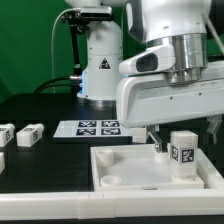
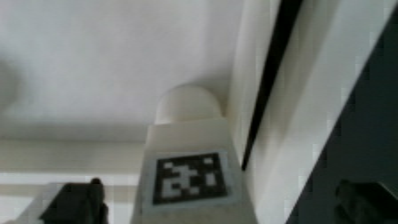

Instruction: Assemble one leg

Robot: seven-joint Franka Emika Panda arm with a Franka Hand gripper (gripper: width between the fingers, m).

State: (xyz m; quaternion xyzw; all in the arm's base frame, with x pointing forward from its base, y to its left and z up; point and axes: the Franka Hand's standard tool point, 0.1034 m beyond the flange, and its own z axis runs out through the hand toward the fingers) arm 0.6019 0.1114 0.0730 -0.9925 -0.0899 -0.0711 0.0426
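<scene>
- Standing upright, the leg (image 1: 182, 152) sits in the tray (image 1: 130, 165) by the desk's (image 1: 40, 175) near edge, toward the exterior view's right.
- The pincer (image 1: 187, 140) hangs spread astride it, the leg's long axis vertical.

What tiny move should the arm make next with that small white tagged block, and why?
Probably close the open gripper around the small white plastic tagged leg. It stands upright in the large white square tray, under the gripper, close to the tray's wall, and I cannot tell whether it is seated; it is not gripped yet.
</scene>
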